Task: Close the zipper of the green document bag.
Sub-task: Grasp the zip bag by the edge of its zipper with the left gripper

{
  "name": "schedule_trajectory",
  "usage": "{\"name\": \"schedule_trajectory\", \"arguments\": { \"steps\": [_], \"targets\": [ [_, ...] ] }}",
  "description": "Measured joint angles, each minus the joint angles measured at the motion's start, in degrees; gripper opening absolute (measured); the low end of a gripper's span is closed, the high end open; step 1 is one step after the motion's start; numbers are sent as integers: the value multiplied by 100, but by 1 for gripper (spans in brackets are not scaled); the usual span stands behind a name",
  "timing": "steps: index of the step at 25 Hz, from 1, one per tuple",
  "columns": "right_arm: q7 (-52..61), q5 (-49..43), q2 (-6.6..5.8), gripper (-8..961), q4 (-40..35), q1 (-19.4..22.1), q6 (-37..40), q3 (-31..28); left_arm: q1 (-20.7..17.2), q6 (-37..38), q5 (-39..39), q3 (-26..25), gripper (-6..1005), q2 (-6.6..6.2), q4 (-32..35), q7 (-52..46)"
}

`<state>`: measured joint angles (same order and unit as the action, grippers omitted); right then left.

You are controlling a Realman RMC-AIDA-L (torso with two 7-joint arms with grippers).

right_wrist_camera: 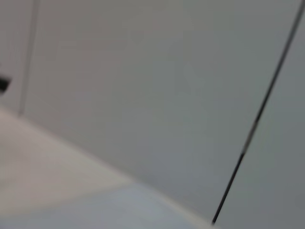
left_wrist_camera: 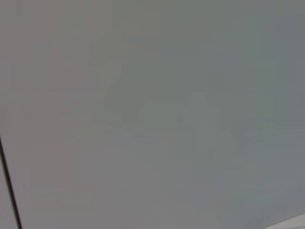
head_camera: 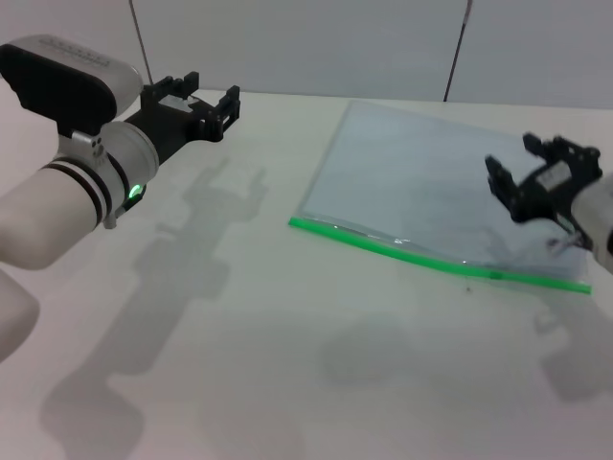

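Note:
The green document bag (head_camera: 421,182) lies flat on the white table (head_camera: 239,316), right of centre, translucent pale blue. Its bright green zipper (head_camera: 383,245) runs along the near long edge; I cannot make out the slider. My right gripper (head_camera: 514,165) hangs open well above the bag's right end, behind the zipper strip, holding nothing. My left gripper (head_camera: 206,92) is open at the far left, raised well away from the bag. A pale blue patch of the bag (right_wrist_camera: 119,207) shows in the right wrist view. The left wrist view shows only the wall.
Grey wall panels (head_camera: 306,43) with dark seams (right_wrist_camera: 257,119) rise behind the table's far edge. The arms cast shadows (head_camera: 192,249) on the table left of the bag and in front of it.

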<state>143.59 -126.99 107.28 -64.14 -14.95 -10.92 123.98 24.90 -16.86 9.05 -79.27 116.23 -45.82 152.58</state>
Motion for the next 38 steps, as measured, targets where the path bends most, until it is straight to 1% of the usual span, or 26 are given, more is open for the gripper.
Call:
{"name": "schedule_trajectory", "arguments": {
  "steps": [2,4,5,6,7,8,10,14,18,20,23,26,28,30,38],
  "targets": [
    [-4,-372,-163,504,-331,202,423,-24,-16,19,0,-9,584,-2,0,0],
    [-5,-727,-242,504,-626,375,906,-111,-44,21,0,-19,583,-3,-15,0],
    [-6,-938,-252,504,-734,461,1170,-180,-67,23,0,-32,583,-4,-20,0],
    [-7,-1358,-229,504,-916,660,1488,-313,-85,25,0,-41,583,-5,-23,0],
    [-7,-1358,-229,504,-916,660,1488,-313,-103,28,0,-55,583,-7,-27,0],
    [-7,-1557,-207,504,-983,751,1550,-354,-117,31,0,-78,583,-10,-31,0],
    [-7,-2002,-139,504,-1128,943,1664,-404,-159,33,0,-132,583,-12,-41,0],
    [-26,-2684,33,503,-1366,1128,2097,-556,-238,34,0,-185,583,-17,-67,0],
    [-222,-2879,181,503,-1461,1251,2253,-648,-247,35,0,-219,583,-25,-86,0],
    [-443,-2884,276,503,-1462,1311,2263,-671,-267,39,0,-258,583,-26,-96,0],
    [-1029,-2886,503,503,-1466,1414,2469,-830,-330,67,0,-315,583,-29,-124,0],
    [-1595,-2889,706,503,-1494,1503,2773,-1069,-422,189,8,-363,583,-37,-245,0],
    [-1854,-2891,804,503,-1543,1583,2902,-1200,-492,269,33,-393,583,-44,-347,1],
    [-1986,-2891,838,503,-1647,1662,2964,-1245,-543,308,50,-437,583,-49,-425,1],
    [-2238,-2893,846,502,-1785,1801,3135,-1325,-597,429,53,-485,583,-51,-467,10]
  ]
}}
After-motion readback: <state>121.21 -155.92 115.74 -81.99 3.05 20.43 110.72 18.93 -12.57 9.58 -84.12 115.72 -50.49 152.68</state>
